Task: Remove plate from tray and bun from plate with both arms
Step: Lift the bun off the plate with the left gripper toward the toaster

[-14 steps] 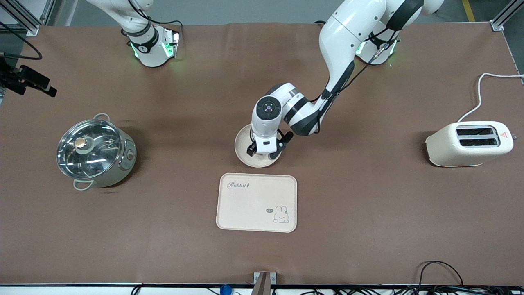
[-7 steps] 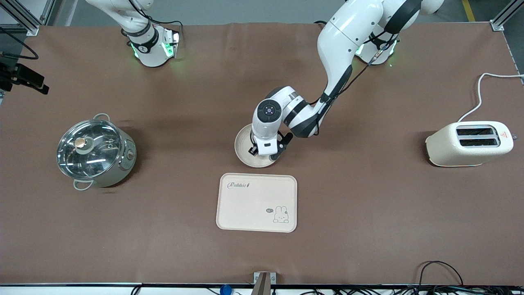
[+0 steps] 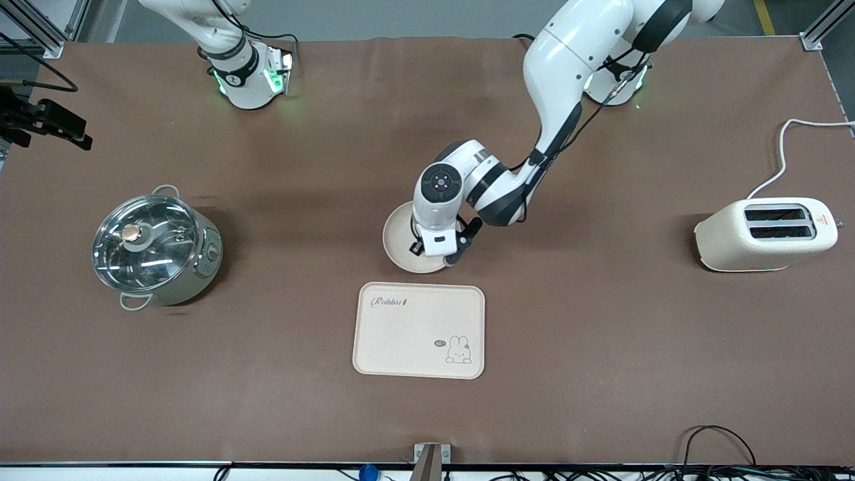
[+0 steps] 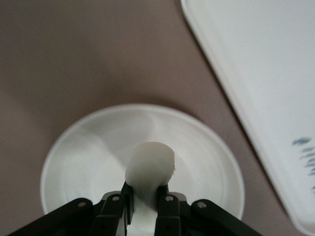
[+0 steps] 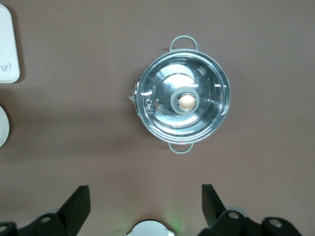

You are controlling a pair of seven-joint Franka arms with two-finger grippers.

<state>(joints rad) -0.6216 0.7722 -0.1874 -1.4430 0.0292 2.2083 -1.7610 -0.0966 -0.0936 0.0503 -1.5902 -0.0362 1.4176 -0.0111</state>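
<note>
The round cream plate (image 3: 399, 234) lies on the brown table, just farther from the front camera than the tray. My left gripper (image 3: 439, 251) hangs low over the plate's side toward the left arm's end. In the left wrist view this gripper (image 4: 146, 191) is shut on the pale bun (image 4: 150, 164), which sits over the plate's (image 4: 83, 162) middle. The bun is hidden under the hand in the front view. My right gripper (image 5: 145, 192) is open and empty, high above the table near the pot; it shows at the front view's edge (image 3: 47, 123).
A rectangular cream tray with a rabbit drawing (image 3: 401, 334) lies close to the plate, nearer the front camera. A lidded steel pot (image 3: 153, 247) stands toward the right arm's end. A cream toaster (image 3: 765, 234) with a white cord stands toward the left arm's end.
My left gripper has shifted slightly over the plate toward the left arm's end, and has just shut on the bun. My right gripper has wavered a little at the view's edge.
</note>
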